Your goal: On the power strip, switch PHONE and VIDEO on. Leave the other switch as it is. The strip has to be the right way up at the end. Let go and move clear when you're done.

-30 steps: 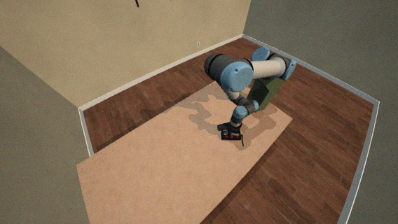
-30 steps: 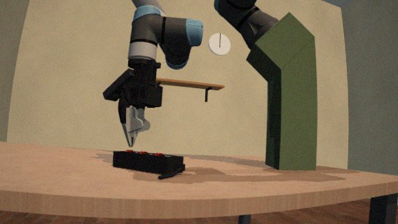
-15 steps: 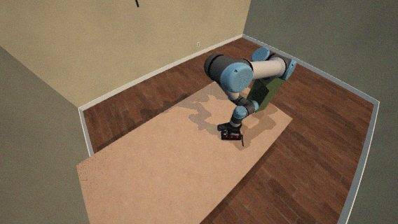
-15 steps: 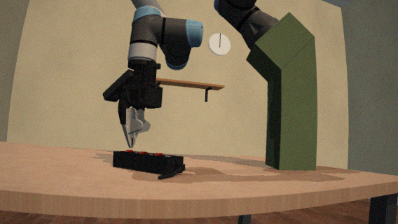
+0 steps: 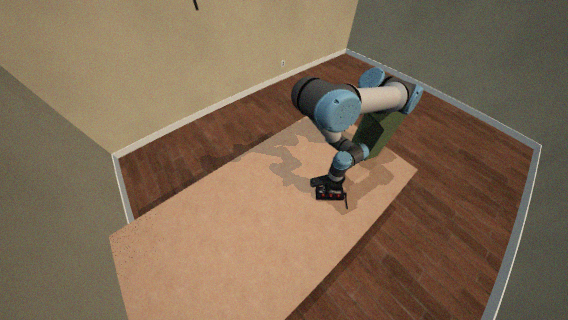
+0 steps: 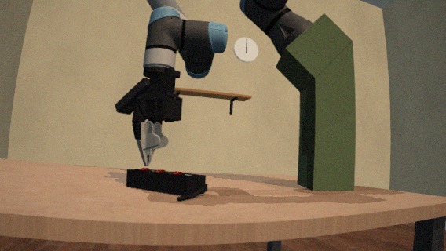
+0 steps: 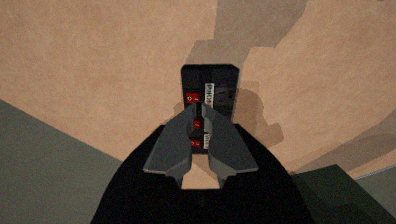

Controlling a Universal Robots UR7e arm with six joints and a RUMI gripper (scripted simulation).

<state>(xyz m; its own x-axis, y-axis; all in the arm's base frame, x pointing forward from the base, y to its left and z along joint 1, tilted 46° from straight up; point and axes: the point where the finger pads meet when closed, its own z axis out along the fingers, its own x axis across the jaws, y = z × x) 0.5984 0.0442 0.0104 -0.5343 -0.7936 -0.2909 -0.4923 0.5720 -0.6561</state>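
The black power strip (image 6: 166,182) lies right way up on the table, with three red switches on top and a short black cord at its right end. It also shows in the top view (image 5: 330,194) and in the wrist view (image 7: 209,100). My gripper (image 6: 145,161) is shut and empty, pointing straight down, its tips just above the left-most red switch (image 6: 144,169). In the wrist view the shut fingers cover part of the switch row; one red switch (image 7: 190,98) shows beyond the tips, two more peek between the fingers. White labels run beside the switches; I cannot read them clearly.
The green arm pedestal (image 6: 323,114) stands on the table to the right of the strip. A wall shelf (image 6: 213,94) and a round white clock (image 6: 246,49) are behind on the wall.
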